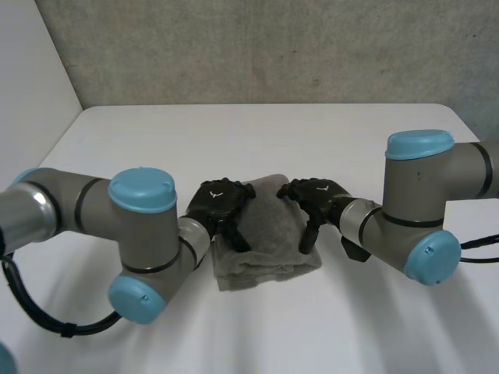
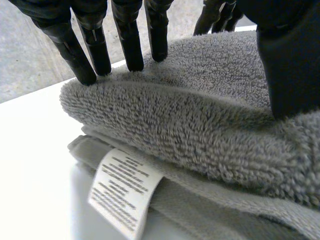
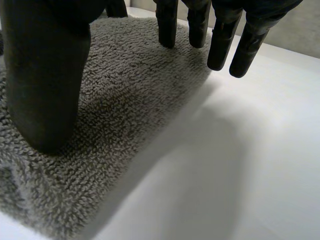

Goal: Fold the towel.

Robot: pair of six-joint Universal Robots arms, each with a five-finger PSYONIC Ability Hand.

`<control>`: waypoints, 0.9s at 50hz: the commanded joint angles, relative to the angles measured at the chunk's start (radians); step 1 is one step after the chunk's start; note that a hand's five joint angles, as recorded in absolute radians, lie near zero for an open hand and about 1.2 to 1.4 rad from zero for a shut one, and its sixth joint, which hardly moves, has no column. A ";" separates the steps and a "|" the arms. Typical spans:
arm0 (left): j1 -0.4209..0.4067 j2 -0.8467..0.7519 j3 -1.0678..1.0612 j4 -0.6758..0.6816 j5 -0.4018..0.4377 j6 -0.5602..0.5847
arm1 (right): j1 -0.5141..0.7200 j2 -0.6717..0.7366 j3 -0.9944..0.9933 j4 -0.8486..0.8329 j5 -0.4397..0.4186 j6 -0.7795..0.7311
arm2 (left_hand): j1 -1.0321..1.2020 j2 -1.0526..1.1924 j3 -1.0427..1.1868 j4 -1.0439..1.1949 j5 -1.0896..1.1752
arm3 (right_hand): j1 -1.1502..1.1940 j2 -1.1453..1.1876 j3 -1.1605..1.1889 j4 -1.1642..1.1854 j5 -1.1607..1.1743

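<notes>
A grey towel (image 1: 265, 243) lies folded on the white table (image 1: 273, 140), right between the two black hands. It is thick and fluffy, and it sits in layers, one on top of the other.

The left hand (image 1: 221, 204) rests on the side of the towel nearest its own arm (image 1: 117, 226). Seen from its wrist, its fingers (image 2: 127, 40) are straight and their tips press down on the top layer of the towel (image 2: 200, 130), close to the rounded folded edge. Its thumb (image 2: 290, 65) sits on the top too, a bit apart from the fingers. The hand is relaxed and grips nothing.

Below those fingertips a small white label (image 2: 125, 187) hangs out from a lower layer, beside the table (image 2: 30, 165). It has lines of dark writing, but the letters are too tiny to read.

The right hand (image 1: 316, 199) is on the other side of the towel. Its fingers (image 3: 167, 25) are straight as well. Some of the tips are over the towel's (image 3: 135, 90) edge and the others are over the bare table (image 3: 240, 165) just beside it. Its thumb (image 3: 45, 85) comes down on the fluffy top. This hand is loose too and holds nothing.

The right hand's fingertips (image 2: 215, 15) also peek in past the left hand's fingers, at the far side of the towel.
</notes>
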 commanded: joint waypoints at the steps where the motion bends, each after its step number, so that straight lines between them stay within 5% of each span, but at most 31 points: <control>1: 0.018 0.091 -0.122 0.043 0.001 0.048 | 0.053 0.003 -0.006 -0.006 -0.004 0.021 | -0.022 -0.042 -0.015 -0.026 0.005 | -0.061 -0.073 -0.073 -0.083 -0.061; 13: 0.036 0.128 -0.225 0.110 -0.001 0.051 | 0.077 0.014 0.005 -0.011 0.008 0.022 | -0.028 -0.048 -0.021 -0.032 -0.001 | -0.061 -0.073 -0.073 -0.083 -0.061; 24: 0.058 0.242 -0.208 0.107 0.007 0.045 | 0.064 -0.125 0.055 -0.015 0.027 0.030 | -0.066 -0.086 -0.059 -0.070 -0.039 | -0.061 -0.073 -0.073 -0.083 -0.061; 37: 0.052 0.480 -0.107 0.020 -0.001 0.033 | 0.061 -0.432 0.107 -0.058 0.315 0.033 | -0.192 -0.212 -0.185 -0.196 -0.165 | -0.061 -0.073 -0.073 -0.083 -0.061; 45: 0.056 0.585 -0.050 -0.120 -0.013 -0.090 | 0.033 -0.541 0.107 -0.060 0.352 0.051 | -0.210 -0.230 -0.203 -0.214 -0.183 | -0.061 -0.073 -0.073 -0.083 -0.061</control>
